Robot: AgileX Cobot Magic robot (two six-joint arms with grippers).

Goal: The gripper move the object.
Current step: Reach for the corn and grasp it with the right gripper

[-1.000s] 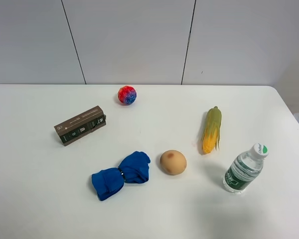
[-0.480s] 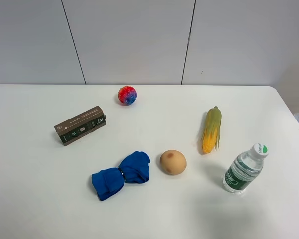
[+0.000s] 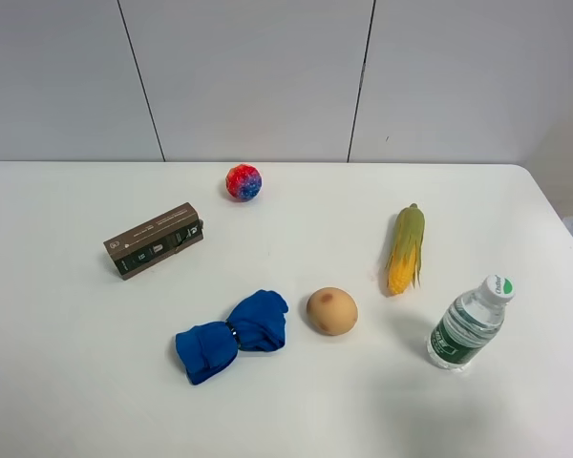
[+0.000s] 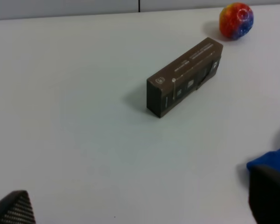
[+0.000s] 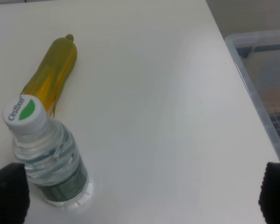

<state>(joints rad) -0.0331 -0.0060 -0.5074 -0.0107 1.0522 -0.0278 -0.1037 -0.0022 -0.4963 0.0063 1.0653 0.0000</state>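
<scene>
Ear of corn (image 3: 406, 250) lying near water bottle (image 3: 468, 324) on white table (image 3: 76, 382), right gripper (image 5: 141, 192) spread wide, empty, left gripper (image 4: 140, 205) likewise

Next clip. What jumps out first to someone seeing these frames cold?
The bright colours on the white table stand out first: a red-and-blue ball toward the back, a blue cloth bundle near the front, and the ear of corn lying right of centre. An upright water bottle stands just in front of the corn, which lies untouched.
</scene>
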